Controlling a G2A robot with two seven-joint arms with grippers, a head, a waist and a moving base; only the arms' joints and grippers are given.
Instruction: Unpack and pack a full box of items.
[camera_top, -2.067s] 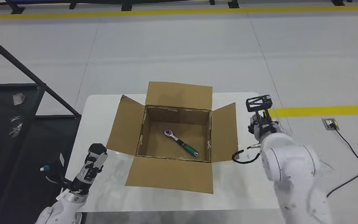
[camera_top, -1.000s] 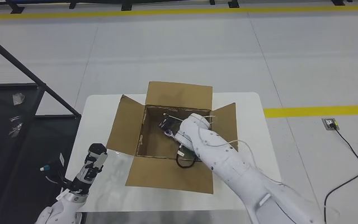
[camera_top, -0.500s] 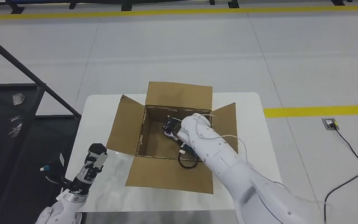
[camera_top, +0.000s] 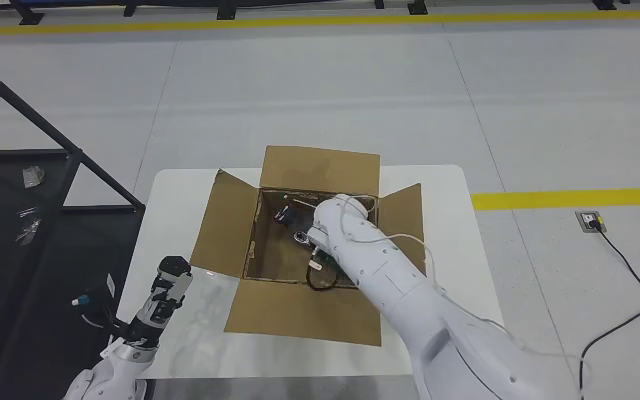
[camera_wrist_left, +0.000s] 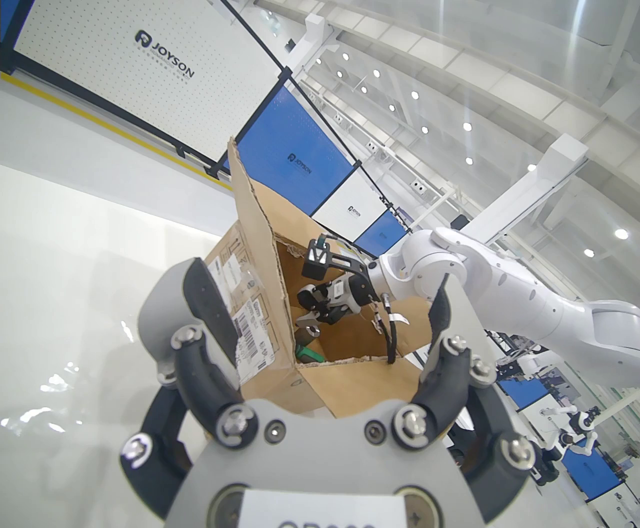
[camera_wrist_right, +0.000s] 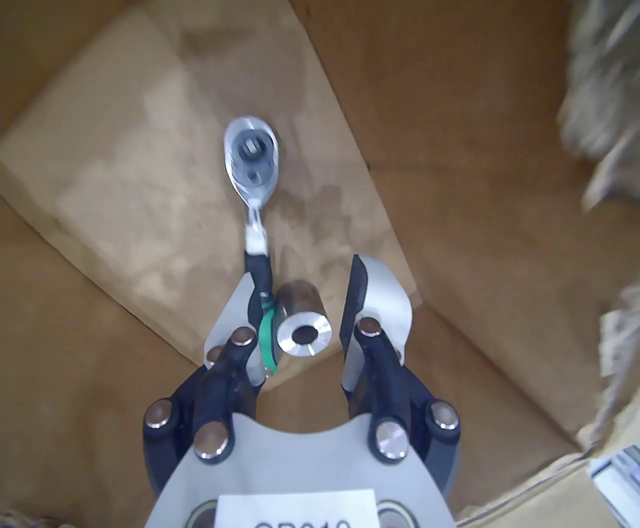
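Observation:
An open cardboard box (camera_top: 300, 312) stands in the middle of the white table (camera_top: 175, 205). My right arm (camera_top: 345, 240) is down inside it. There my right gripper (camera_wrist_right: 302, 282) is open just above the box floor, and a short metal socket (camera_wrist_right: 302, 327) lies between its fingers, with a gap to one finger. A ratchet wrench (camera_wrist_right: 250, 160) with a chrome head lies on the floor, and its green handle (camera_wrist_right: 267, 332) rests against the other finger. My left gripper (camera_wrist_left: 322, 305) is open and holds nothing, low at the table's near left corner (camera_top: 172, 275), facing the box (camera_wrist_left: 260, 280).
The box's four flaps are folded outward; the near flap (camera_top: 305, 315) and the left flap (camera_top: 222, 225) cover part of the table. A black frame (camera_top: 70, 170) stands left of the table. Bare tabletop lies on both sides of the box.
My right arm swung from the table's right side into the box, then shifted slightly left inside it. The left arm has not moved.

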